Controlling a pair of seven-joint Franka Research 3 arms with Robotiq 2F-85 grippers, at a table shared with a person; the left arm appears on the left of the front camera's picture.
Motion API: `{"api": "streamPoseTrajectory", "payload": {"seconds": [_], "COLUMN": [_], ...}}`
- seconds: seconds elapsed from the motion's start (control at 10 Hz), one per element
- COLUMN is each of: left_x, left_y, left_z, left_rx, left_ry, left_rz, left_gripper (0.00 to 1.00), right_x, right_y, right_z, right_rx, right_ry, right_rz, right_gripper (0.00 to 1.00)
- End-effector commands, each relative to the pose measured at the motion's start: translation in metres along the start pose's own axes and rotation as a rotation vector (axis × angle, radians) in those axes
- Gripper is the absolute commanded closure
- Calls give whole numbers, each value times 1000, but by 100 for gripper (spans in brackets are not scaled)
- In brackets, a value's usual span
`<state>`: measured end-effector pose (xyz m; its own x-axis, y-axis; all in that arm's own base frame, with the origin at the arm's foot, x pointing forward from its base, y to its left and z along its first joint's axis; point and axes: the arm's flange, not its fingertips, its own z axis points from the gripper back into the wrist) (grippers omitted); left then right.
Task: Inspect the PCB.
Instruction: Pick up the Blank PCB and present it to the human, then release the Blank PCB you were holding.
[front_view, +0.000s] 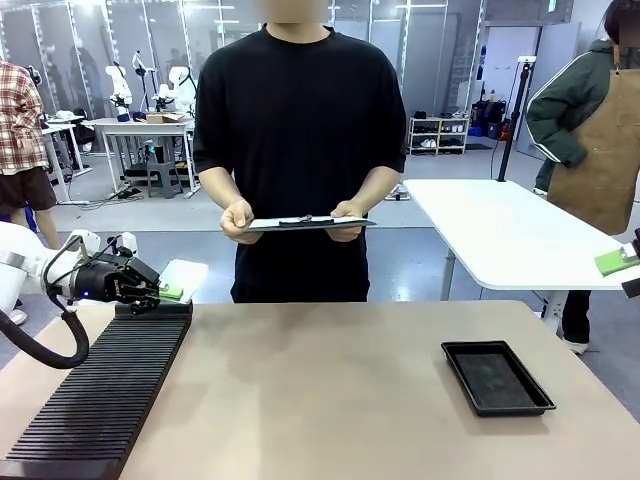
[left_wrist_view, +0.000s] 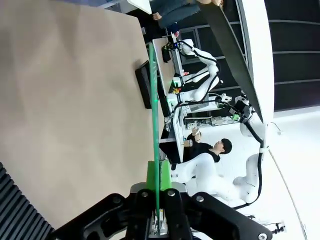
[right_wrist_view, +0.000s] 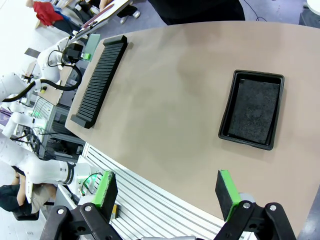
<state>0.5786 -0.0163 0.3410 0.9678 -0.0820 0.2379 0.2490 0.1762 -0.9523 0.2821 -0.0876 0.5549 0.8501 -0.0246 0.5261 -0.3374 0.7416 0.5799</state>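
My left gripper (front_view: 160, 292) is shut on the PCB (front_view: 187, 277), a thin green board held over the far end of the slotted rack. In the left wrist view the PCB (left_wrist_view: 154, 115) shows edge-on as a narrow green line running up from between the green pads (left_wrist_view: 166, 176). From the right wrist view the same PCB (right_wrist_view: 93, 43) shows green beside the left gripper (right_wrist_view: 82, 55). My right gripper (right_wrist_view: 166, 195) is open and holds nothing, hanging high above the table's near edge; in the front view it (front_view: 628, 266) sits at the far right border.
A long black slotted rack (front_view: 100, 390) lies along the table's left side. A shallow black tray (front_view: 497, 377) sits at the right. A person across the table holds a clipboard (front_view: 310, 222) level in both hands. The tabletop between rack and tray is bare.
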Motion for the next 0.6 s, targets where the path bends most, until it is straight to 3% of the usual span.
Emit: {"api": "streamPoseTrajectory", "payload": {"seconds": [0.0, 0.5], "left_x": [-3, -3], "left_y": [0, 0], "left_z": [2, 2], "left_rx": [-1, -1], "left_ry": [15, 15], "left_rz": [-21, -21], "left_gripper": [100, 100], "right_x": [0, 0], "right_y": [-1, -1], "right_z": [1, 1], "right_rx": [9, 9], "right_ry": [-2, -2], "right_rz": [15, 15], "right_gripper": [0, 0]}}
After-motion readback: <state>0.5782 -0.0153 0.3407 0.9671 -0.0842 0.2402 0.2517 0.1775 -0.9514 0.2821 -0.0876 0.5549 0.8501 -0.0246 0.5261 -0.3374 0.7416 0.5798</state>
